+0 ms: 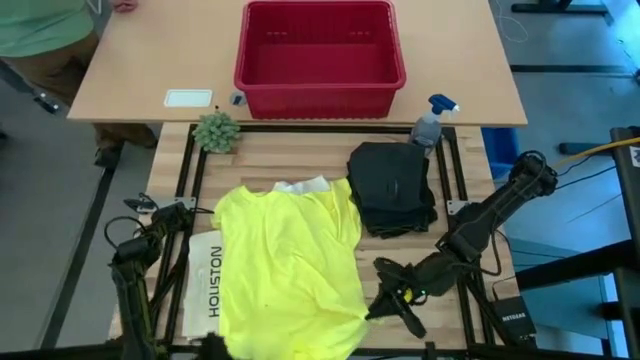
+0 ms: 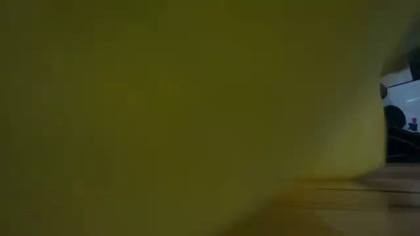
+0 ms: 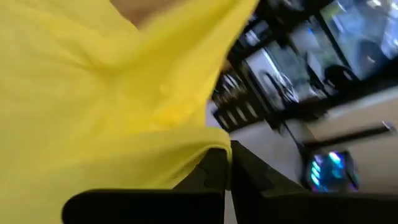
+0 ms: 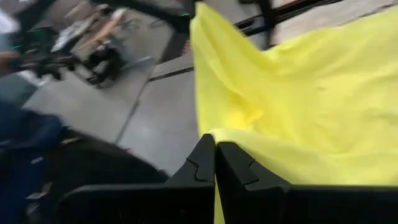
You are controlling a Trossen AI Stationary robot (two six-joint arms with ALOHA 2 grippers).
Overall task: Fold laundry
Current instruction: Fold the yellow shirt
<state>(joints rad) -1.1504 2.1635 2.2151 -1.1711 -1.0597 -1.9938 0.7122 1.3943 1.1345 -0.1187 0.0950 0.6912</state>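
Currently, shirt: yellow T-shirt (image 1: 290, 270) spread over near-centre of the table (image 1: 270, 150), crumpled, lower hem at the near edge; fills almost all of the low view (image 2: 184, 111).
Left gripper: left gripper (image 3: 229, 163) at the shirt's near-left corner, barely seen from above; wrist view shows fingers pressed together, yellow hem pinched between them.
Right gripper: right gripper (image 4: 216, 155) at the shirt's near-right edge, fingers closed, yellow fabric caught at the tips.
Trousers: dark trousers (image 1: 392, 186) folded in a stack, right of the shirt, just touching its edge.
White cloth: white cloth (image 1: 303, 186) peeks out at the shirt's collar.
Flat item: HOUSTON sheet (image 1: 207, 280) partly under the shirt's left side.
Far side: red basket (image 1: 318, 55), small plant (image 1: 216, 131), spray bottle (image 1: 431, 122).
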